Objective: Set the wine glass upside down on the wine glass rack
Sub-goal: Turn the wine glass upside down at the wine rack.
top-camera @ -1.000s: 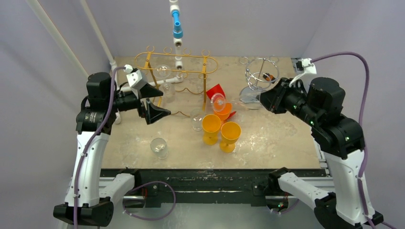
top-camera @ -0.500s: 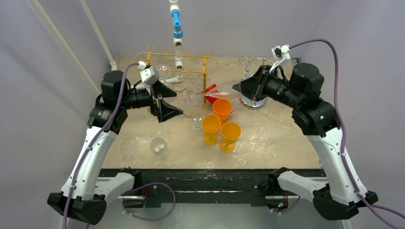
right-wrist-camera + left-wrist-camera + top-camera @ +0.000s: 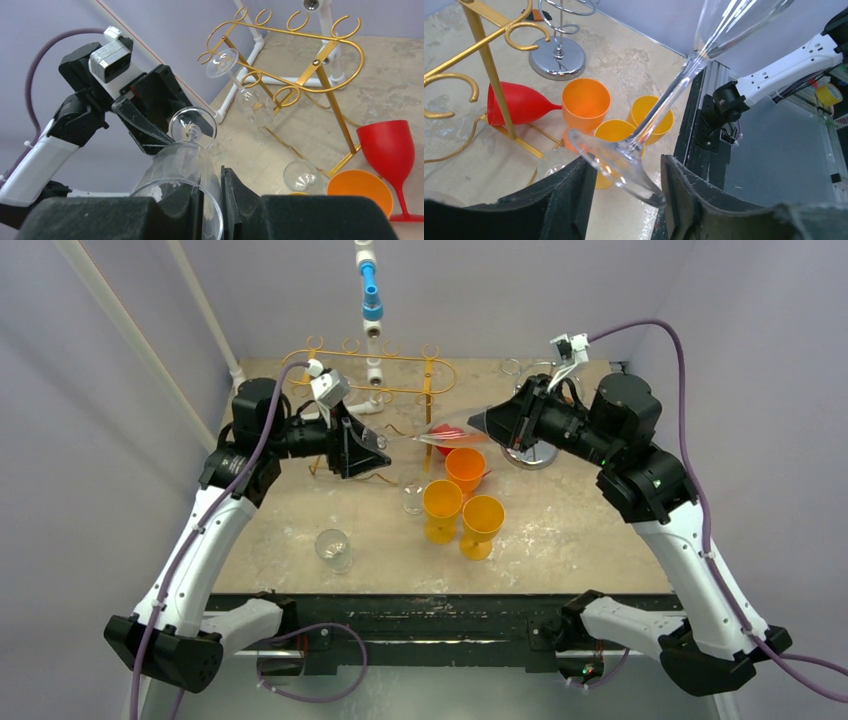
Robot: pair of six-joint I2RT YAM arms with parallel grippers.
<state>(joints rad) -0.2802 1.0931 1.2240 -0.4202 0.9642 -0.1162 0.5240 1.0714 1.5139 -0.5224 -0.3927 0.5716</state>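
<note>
Mid-air handover, by look of it. Right tool (image 3: 487, 423) pinched on bowl rim of wine glass (image 3: 440, 432), one finger inside, one outside. Glass lies level above counter (image 3: 580, 530), foot (image 3: 616, 165) aimed at left arm. Likely reason: rack (image 3: 332, 95) sits on left arm's side, so regrasp at foot end lets that arm invert and hang it. Left tool (image 3: 375, 445) jaws partly apart, straddling foot; actual clamp, can't tell. Glass near rack, not hung yet. Risk: right releases before left has firm pinch.
</note>
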